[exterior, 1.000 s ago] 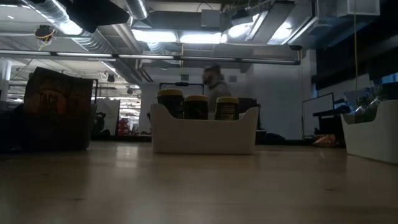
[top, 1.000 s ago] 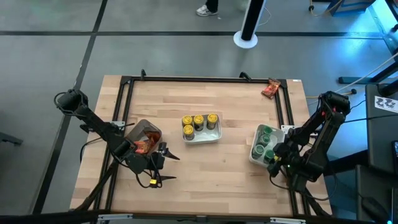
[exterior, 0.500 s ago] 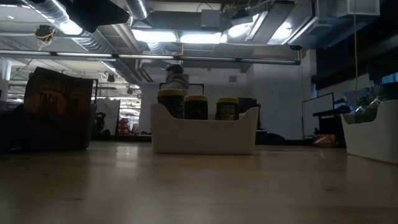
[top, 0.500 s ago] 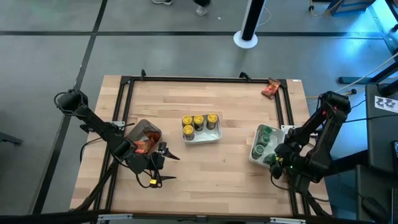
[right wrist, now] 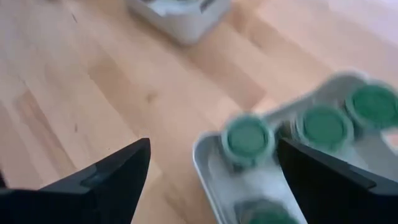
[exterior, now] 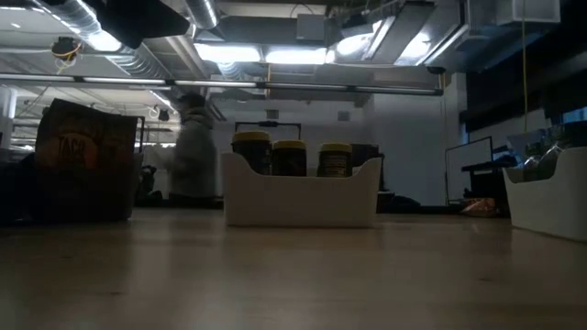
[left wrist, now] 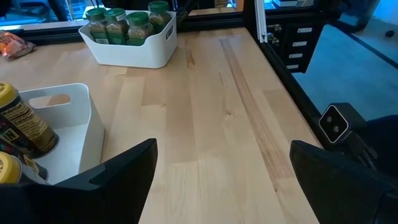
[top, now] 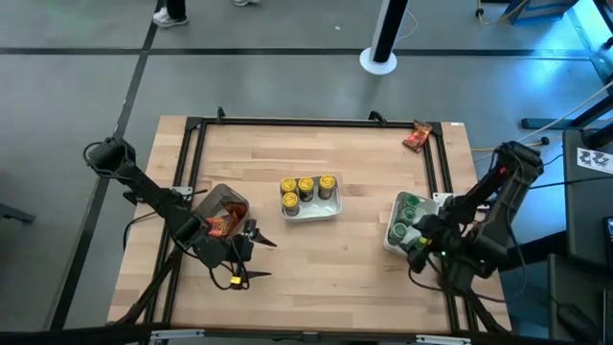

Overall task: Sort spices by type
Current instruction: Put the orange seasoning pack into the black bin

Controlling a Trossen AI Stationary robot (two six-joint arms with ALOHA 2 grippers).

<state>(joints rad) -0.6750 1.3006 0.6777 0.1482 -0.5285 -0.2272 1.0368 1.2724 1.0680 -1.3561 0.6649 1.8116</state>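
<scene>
Several yellow-lidded spice jars (top: 306, 186) stand in a white tray (top: 311, 212) at the table's middle. More spice jars with green lids (top: 410, 213) stand in a second white tray (top: 391, 233) at the right, and the right wrist view looks down on their lids (right wrist: 247, 138). Red-orange packets (top: 221, 225) lie in a clear bin (top: 233, 198) at the left, and one packet (top: 417, 138) lies at the far right corner. My right gripper (top: 418, 255) hangs open above the near end of the green-lid tray. My left gripper (top: 261, 256) stands open beside the bin, holding nothing.
A black frame rail (top: 316, 122) runs around the tabletop. Bare wood lies between the trays and along the near edge (top: 326, 287). In the low view the packet bin (exterior: 87, 160) stands left and the yellow-lid tray (exterior: 301, 197) in the middle. A person walks in the room behind.
My right gripper has risen from the green-lid tray and drawn a little toward the table's middle. The jars stay in their trays. A person in the background has walked leftward across the low view.
</scene>
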